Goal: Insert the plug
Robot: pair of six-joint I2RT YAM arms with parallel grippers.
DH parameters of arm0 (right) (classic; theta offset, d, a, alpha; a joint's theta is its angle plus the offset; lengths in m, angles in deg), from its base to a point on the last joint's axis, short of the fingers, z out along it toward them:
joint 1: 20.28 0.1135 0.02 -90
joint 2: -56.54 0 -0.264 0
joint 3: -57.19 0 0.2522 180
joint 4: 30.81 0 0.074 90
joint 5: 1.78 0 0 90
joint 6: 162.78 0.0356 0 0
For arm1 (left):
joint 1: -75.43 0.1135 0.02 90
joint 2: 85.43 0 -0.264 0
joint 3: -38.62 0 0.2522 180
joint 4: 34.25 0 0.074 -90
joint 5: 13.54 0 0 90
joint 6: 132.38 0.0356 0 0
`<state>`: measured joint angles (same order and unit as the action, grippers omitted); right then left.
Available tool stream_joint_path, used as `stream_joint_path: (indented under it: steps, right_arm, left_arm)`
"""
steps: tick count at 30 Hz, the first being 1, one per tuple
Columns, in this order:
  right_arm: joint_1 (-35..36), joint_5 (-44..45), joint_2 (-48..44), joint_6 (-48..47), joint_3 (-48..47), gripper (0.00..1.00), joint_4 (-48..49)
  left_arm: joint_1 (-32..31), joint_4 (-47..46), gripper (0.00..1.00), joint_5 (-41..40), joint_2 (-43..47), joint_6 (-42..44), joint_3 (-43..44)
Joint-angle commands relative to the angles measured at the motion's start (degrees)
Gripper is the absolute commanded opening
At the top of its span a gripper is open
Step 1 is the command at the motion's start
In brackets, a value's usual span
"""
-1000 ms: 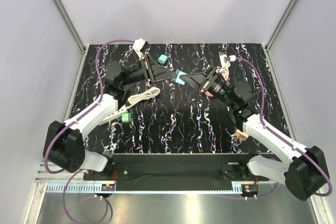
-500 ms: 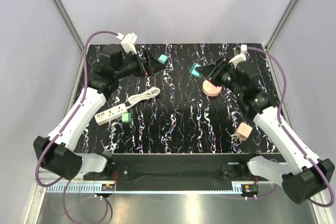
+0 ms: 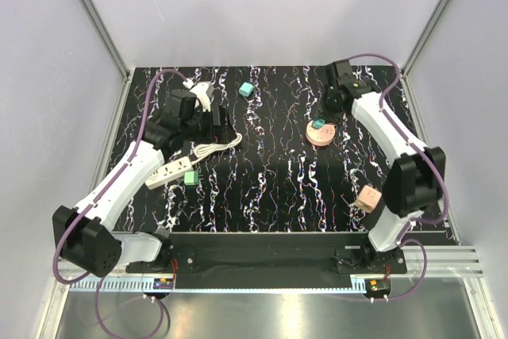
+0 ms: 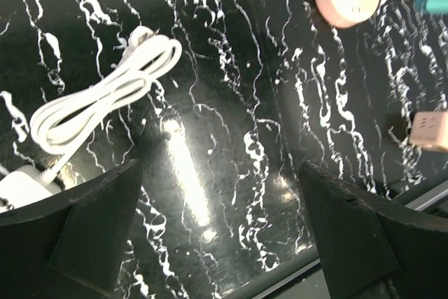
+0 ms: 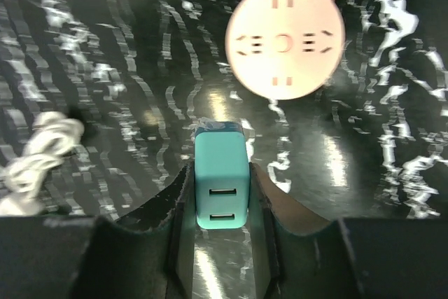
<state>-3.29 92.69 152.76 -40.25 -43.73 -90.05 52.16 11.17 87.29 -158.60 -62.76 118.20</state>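
Note:
The teal plug (image 5: 221,187) sits upright between the fingers of my right gripper (image 5: 221,173), which is shut on it, its two slots facing the camera. From above, the plug (image 3: 317,124) hangs just over the far edge of a round pink socket (image 3: 321,136) at the back right; whether they touch I cannot tell. The right wrist view has that socket (image 5: 285,45) just beyond the plug. My left gripper (image 3: 219,119) is at the back left, above the white cord (image 3: 218,147). Its own view shows the left gripper (image 4: 224,236) wide open with nothing between its fingers.
A white power strip (image 3: 167,172) lies at the left with a bright green cube (image 3: 190,177) beside it. A second teal cube (image 3: 247,90) rests near the back edge. A pink cube (image 3: 367,198) sits front right. Grey walls enclose the black marbled table (image 3: 270,188).
Both grippers met at the plug mid-table a second ago. The left gripper has opened and drawn back to the left. The right arm has carried the plug right, over the pink socket.

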Motion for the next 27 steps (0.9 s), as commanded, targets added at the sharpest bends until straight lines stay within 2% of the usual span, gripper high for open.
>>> stream_joint_path:
  steps: [1, 5, 11, 16, 27]
  right_arm:
    - [-0.8, 4.3, 5.4, -6.6, -9.0, 0.0, -8.0]
    - [-0.9, 3.8, 13.4, -9.2, -17.0, 0.0, -12.6]
    - [-1.6, 1.7, 20.3, -11.1, -21.8, 0.0, -12.7]
    - [-2.2, -2.2, 24.2, -13.3, -25.9, 0.0, -14.1]
    - [-3.2, -2.6, 29.0, -13.9, -29.1, 0.0, -16.1]
  left_arm:
    - [-0.6, -1.3, 0.99, -2.0, 3.4, 2.1, 0.1]
    - [-0.8, -1.4, 0.99, -1.1, 3.9, 1.9, 0.4]
    - [-1.1, -1.8, 0.99, -1.2, 4.7, 1.7, 0.0]
    - [-1.0, -2.0, 0.99, -0.6, 3.9, 1.4, -0.1]
    - [-0.9, -2.0, 0.99, -0.5, 3.6, 1.1, 0.0]
